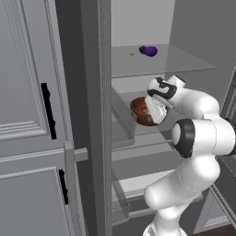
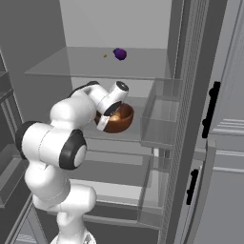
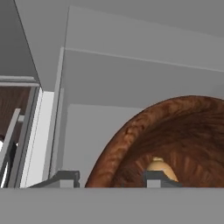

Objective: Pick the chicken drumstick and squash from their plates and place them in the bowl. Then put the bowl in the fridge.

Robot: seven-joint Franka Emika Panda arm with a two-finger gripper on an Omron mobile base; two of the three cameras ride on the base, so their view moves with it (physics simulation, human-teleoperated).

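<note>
The fridge (image 1: 101,115) stood open, its door edge a tall grey post at 9 o'clock of the interior in the left base view. The upper glass shelf (image 1: 184,62) carried a small purple item (image 1: 148,50) near the back wall, well apart from the arm. Below that shelf, the bowl (image 1: 138,113) sat on the middle glass shelf (image 2: 138,107), with open air between its rim and the underside of the upper shelf. In the right base view, a clear door bin (image 2: 162,119) stood at 3 o'clock of the bowl (image 2: 119,121), near it but not touching; bare shelf surface lay between them. At 6 o'clock, lower shelves and a clear drawer front (image 1: 122,193) projected forward beneath the arm.

The gripper (image 3: 113,180) was positioned at the near rim of the bowl (image 3: 131,131). In the hand view, the two fingertips (image 3: 68,178) stood apart, one outside the rim at 7 o'clock and the other inside it at 5 o'clock, so the rim passed between them. Contact between the fingers and the rim could not be determined. The squash (image 3: 161,168) lay inside the bowl, just beyond the inner fingertip, its tan top visible above that tip. The back wall (image 3: 144,74) of the fridge lay at 12 o'clock, well clear of the bowl.
</note>
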